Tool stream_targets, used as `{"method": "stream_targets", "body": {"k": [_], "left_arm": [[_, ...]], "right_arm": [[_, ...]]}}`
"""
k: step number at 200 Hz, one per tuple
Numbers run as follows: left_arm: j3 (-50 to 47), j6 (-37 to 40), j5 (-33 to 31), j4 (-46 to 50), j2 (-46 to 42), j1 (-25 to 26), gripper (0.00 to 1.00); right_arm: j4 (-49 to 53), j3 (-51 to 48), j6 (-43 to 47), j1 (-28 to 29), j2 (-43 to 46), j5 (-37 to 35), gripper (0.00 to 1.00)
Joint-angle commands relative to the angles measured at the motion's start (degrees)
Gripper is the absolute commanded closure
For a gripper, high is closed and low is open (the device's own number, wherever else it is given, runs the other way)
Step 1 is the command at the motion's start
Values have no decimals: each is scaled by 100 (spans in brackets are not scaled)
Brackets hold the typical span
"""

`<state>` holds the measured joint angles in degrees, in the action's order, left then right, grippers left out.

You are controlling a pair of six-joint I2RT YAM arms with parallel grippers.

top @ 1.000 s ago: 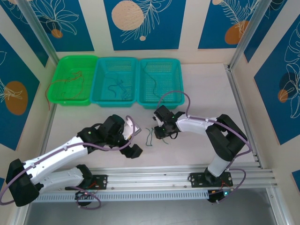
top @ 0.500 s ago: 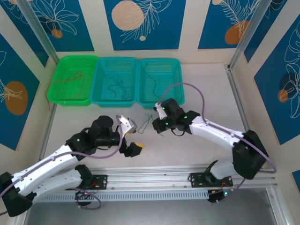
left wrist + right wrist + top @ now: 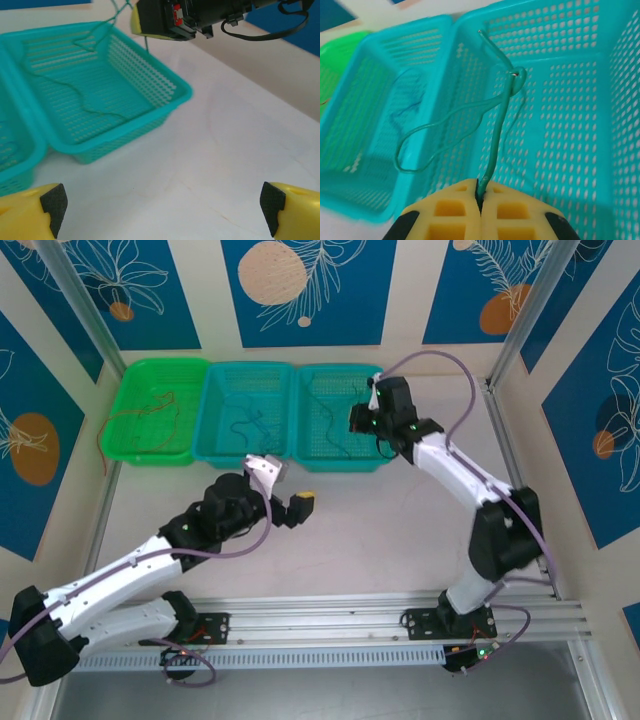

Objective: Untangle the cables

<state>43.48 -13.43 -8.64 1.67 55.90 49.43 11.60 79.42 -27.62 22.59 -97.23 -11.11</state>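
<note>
Green cable (image 3: 493,147): pinched at one end between the closed yellow pads of the right gripper (image 3: 480,200), which hangs over the right-hand teal basket (image 3: 340,462). From the pads the cable runs out to a small twist, with a short free end beyond it and a long loop swinging left over the wall shared with the middle teal basket (image 3: 245,370). Cannot tell whether the loop touches that wall.

Change from a second ago: this cable lay on the table (image 3: 400,540) between the two grippers, with the right gripper low beside it. Half a second ago it was already lifted and on its way to the back of the table. Now it is off the table and above the basket.

Other cables, all unmoved: a second green cable (image 3: 75,92) lies on the floor of the right-hand teal basket; a blue cable (image 3: 245,428) lies in the middle teal basket; a red cable (image 3: 165,405) lies in the green basket (image 3: 150,365), one end trailing over its left rim.

Left gripper (image 3: 285,488): jaws wide apart, holding nothing, above the bare table in front of the baskets. It has moved from near the table's middle to sit closer to the baskets, facing the right-hand one.
</note>
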Motion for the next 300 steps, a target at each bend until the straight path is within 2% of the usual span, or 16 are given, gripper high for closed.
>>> {"method": "stream_targets", "body": {"k": [1,10,37,46,76,115,146,165,186,199,207,234,270,275,279,300], "left_arm": [[385,63,-1069,279,27,40,0],[412,90,-1217,385,20,40,0],[353,171,-1397,577,-65,32,0],[292,179,-1458,613,-114,32,0],[-14,202,-1854,762,-294,34,0],[-783,546,-2770,646,-681,-24,0],[-1439,831,-3455,110,-919,-314,0],[-1861,1270,-3884,-464,-949,-593,0],[-2232,1839,-3915,-1141,-861,-1035,0],[-2375,1897,-3719,-1440,-717,-1475,0],[-2445,1889,-3474,-1635,-590,-1790,0],[-2580,1897,-2736,-2565,65,-2590,0],[-2783,1257,-1084,-3800,1073,-3783,0],[-2784,1236,-976,-3974,1247,-3878,0],[-2743,1245,-969,-3998,1346,-3931,0],[-2638,1503,-598,-4607,1814,-4021,0]], "right_arm": [[152,785,96,-137,-885,-189,100],[261,1165,180,-179,-1219,22,98],[873,2018,243,-245,-1664,418,61],[941,2016,263,-233,-1563,406,53],[796,1174,419,-280,-602,459,51],[-52,-1344,386,-478,1549,-63,51],[-782,-3274,585,-647,2910,-876,51],[-1390,-4278,651,-840,3593,-1298,46],[-2272,-5135,812,-1091,3839,-1819,35],[-2799,-5353,844,-1241,3586,-2288,23],[-2462,-5137,711,-1369,3405,-2571,16],[-2803,-4802,926,-1678,2386,-2811,9],[-4594,-5116,1459,-1930,1423,-2064,6],[-4734,-5169,1513,-1934,1341,-1883,5],[-4981,-5223,1604,-1914,1260,-1830,0],[-5263,-5258,1998,-1759,1138,-1447,0]]}}
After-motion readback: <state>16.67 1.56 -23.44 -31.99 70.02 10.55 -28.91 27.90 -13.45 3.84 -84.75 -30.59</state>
